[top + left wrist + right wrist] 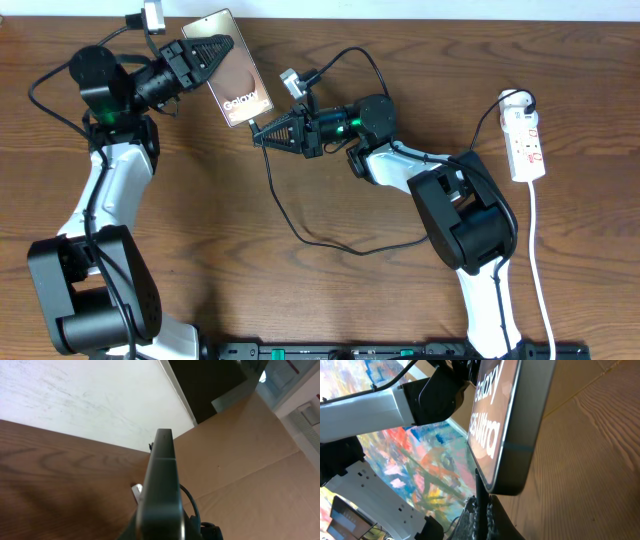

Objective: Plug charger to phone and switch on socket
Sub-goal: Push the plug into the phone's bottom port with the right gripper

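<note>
The phone (232, 72) has a glossy brownish screen with white "Galaxy" lettering. It is tilted up off the table, and my left gripper (208, 50) is shut on its upper end. In the left wrist view I see only its dark edge (161, 485). My right gripper (258, 131) is shut on the charger's black plug tip (480, 491), which points at the phone's bottom edge (512, 482), very close to or touching it. The charger's thin black cable (300, 235) loops across the table to a white adapter (516, 99) in the socket (526, 146) at the right.
The socket's white cord (538, 262) runs down the right side toward the table's front edge. My right arm's base (470, 225) stands between the cable loop and the socket.
</note>
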Controlling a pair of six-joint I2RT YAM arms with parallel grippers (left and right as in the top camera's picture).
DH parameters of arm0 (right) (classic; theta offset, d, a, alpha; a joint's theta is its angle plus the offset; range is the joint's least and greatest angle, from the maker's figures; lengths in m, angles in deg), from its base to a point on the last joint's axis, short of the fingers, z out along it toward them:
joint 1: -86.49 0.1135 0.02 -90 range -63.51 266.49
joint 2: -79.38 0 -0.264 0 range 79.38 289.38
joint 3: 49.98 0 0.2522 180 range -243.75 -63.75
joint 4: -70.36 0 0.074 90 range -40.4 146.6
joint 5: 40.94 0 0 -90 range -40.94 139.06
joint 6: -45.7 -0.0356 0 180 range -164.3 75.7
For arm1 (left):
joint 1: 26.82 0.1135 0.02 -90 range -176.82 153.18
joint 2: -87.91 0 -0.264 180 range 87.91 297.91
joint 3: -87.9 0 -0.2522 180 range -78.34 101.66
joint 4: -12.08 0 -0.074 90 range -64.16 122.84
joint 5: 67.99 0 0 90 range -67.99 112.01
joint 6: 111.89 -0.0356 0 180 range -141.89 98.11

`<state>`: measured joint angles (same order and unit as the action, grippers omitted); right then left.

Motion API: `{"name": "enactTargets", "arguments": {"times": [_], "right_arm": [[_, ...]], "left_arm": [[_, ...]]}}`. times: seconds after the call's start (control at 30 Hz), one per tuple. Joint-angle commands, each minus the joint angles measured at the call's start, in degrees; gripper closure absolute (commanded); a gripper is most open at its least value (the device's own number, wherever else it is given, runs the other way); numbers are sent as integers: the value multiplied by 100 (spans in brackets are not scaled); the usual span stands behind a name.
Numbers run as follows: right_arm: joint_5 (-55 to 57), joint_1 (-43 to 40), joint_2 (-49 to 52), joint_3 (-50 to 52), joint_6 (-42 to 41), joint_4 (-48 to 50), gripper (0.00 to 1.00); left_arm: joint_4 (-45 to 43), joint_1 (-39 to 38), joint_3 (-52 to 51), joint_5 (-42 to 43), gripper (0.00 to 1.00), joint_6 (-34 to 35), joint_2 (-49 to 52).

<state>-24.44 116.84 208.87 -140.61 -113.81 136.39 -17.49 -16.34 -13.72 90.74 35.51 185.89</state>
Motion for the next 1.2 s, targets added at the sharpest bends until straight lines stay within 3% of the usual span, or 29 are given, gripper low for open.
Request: {"name": "enactTargets", "arguments": {"times": [0.0,0.7,1.17], "right_arm": [[39,-11,7,-31,-31,44,99],[15,-131,7,-28,-35,37,99],[339,-90,7,-31,-511,109,99]], "left_arm": [[-74,9,31,114,93,9,20],[-72,9,31,133,93,11,20],[-74,4,31,131,93,11,20]]}}
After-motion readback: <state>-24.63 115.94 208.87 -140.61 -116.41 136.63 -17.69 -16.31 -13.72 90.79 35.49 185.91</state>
